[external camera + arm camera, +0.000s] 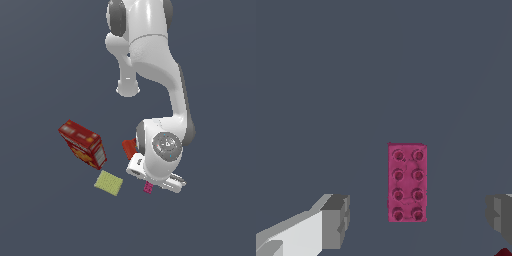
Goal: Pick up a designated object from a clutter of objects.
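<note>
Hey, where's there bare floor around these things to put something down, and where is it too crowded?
Bare floor lies on the exterior view's left of the cracker box and below the yellow pad. The wrist view shows open floor beyond the pink brick. It is crowded between the box, the red drill and the open gripper straddling the brick.

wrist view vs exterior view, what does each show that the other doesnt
Only the wrist view shows the brick's studs, two rows of four, and the two fingers wide apart, one on either side of it, not touching it. Only the exterior view shows the yellow pad and the arm; it also shows the cracker box and the red drill, mostly hidden behind the wrist. Both show the pink brick on the dark floor; in the exterior view it just peeks out under the hand.
</note>
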`<state>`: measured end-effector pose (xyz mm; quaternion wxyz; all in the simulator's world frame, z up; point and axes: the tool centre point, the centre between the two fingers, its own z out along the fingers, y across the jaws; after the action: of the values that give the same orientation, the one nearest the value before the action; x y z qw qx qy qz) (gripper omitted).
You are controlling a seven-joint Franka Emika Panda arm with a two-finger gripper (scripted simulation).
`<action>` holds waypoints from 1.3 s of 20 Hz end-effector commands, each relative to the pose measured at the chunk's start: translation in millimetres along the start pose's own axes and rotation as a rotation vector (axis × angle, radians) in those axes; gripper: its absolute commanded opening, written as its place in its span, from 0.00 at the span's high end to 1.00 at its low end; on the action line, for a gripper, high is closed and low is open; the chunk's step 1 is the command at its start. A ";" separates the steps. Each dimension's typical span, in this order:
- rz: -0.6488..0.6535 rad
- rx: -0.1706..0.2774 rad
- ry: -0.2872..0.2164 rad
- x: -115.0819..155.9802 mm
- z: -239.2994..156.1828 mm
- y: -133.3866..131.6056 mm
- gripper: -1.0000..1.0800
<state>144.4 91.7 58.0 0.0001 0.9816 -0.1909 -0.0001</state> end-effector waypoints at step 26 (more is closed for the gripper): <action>0.002 0.000 0.000 -0.3 45.4 -0.3 1.00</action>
<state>144.3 92.0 11.9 0.0002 0.9814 -0.1920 -0.0004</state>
